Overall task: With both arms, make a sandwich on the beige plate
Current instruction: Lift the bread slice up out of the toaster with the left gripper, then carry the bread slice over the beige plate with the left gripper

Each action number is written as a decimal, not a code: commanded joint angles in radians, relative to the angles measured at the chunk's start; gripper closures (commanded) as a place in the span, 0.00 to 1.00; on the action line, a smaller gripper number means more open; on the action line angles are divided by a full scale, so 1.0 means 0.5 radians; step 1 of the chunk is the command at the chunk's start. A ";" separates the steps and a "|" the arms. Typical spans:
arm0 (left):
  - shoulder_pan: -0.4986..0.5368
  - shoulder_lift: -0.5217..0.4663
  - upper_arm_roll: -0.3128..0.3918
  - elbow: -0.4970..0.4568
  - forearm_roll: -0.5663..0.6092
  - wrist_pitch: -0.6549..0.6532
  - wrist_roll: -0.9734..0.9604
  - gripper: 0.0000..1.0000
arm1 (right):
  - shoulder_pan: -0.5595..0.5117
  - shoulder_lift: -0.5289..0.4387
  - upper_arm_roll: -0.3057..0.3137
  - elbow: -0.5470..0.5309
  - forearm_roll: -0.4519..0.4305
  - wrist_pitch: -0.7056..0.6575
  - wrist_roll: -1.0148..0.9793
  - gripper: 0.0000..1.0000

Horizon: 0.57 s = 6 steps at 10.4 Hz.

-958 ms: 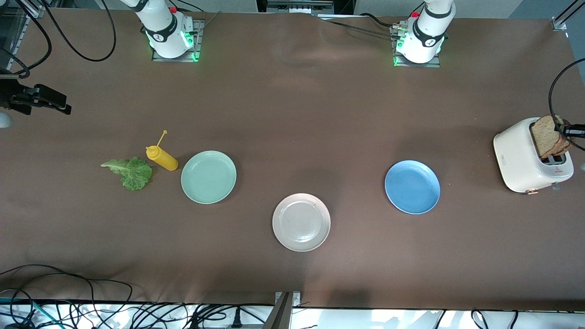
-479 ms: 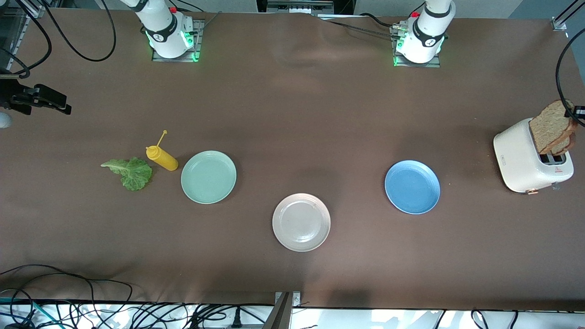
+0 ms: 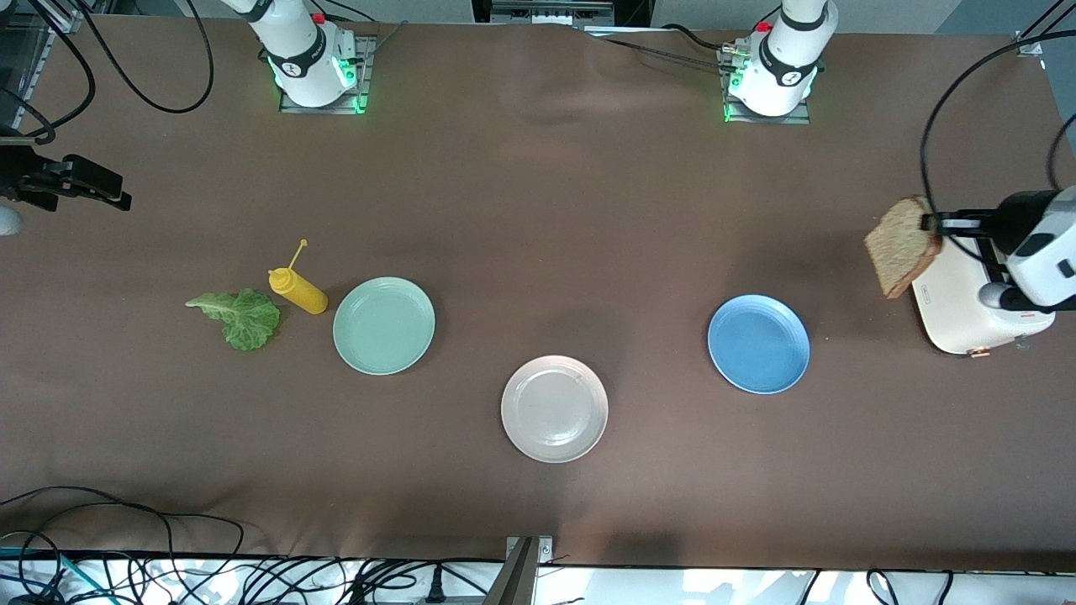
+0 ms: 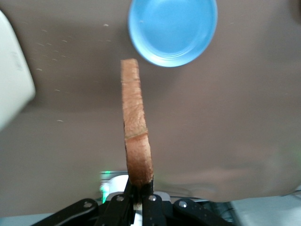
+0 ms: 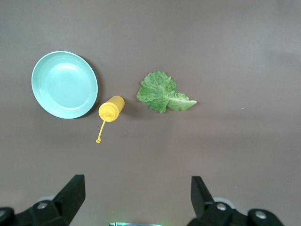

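A square slice of brown bread point(image 3: 902, 245) is held up in the air, pinched tight by the fingers of the left gripper point(image 3: 935, 223), just beside the white toaster point(image 3: 958, 315). The round beige plate point(image 3: 554, 409) is seen on the brown tabletop point(image 3: 538, 210), at eight o'clock from the blue plate point(image 3: 758, 344). The right gripper point(image 5: 136, 200) is held over the green lettuce leaf point(image 5: 163, 92), fingers spread wide.

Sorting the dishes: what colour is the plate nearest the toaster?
Blue; the plate beside the toaster shows best in the front view.

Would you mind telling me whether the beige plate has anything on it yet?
Empty. The beige plate shows only bare glaze; the bread slice hangs edge-up in the left gripper beside the toaster.
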<state>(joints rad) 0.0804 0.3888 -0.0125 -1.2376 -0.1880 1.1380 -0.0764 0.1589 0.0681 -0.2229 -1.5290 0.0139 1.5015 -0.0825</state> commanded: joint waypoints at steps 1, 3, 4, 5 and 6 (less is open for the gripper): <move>-0.160 0.087 0.037 0.052 -0.319 0.220 -0.428 1.00 | -0.008 0.008 0.001 0.039 0.021 -0.036 -0.019 0.00; -0.304 0.182 0.034 0.052 -0.537 0.557 -0.766 1.00 | -0.008 0.008 0.001 0.039 0.021 -0.036 -0.019 0.00; -0.396 0.240 0.037 0.052 -0.632 0.735 -0.919 1.00 | -0.008 0.008 0.001 0.039 0.021 -0.036 -0.019 0.00; -0.455 0.299 0.037 0.052 -0.797 0.931 -1.055 1.00 | -0.008 0.008 0.001 0.039 0.021 -0.036 -0.019 0.00; -0.546 0.354 0.037 0.055 -0.869 1.131 -1.138 1.00 | -0.008 0.008 0.001 0.039 0.021 -0.036 -0.019 0.00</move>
<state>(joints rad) -0.1404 0.5245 -0.0122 -1.2387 -0.5557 1.6171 -0.5747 0.1589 0.0681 -0.2229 -1.5285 0.0139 1.5014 -0.0825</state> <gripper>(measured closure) 0.921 0.000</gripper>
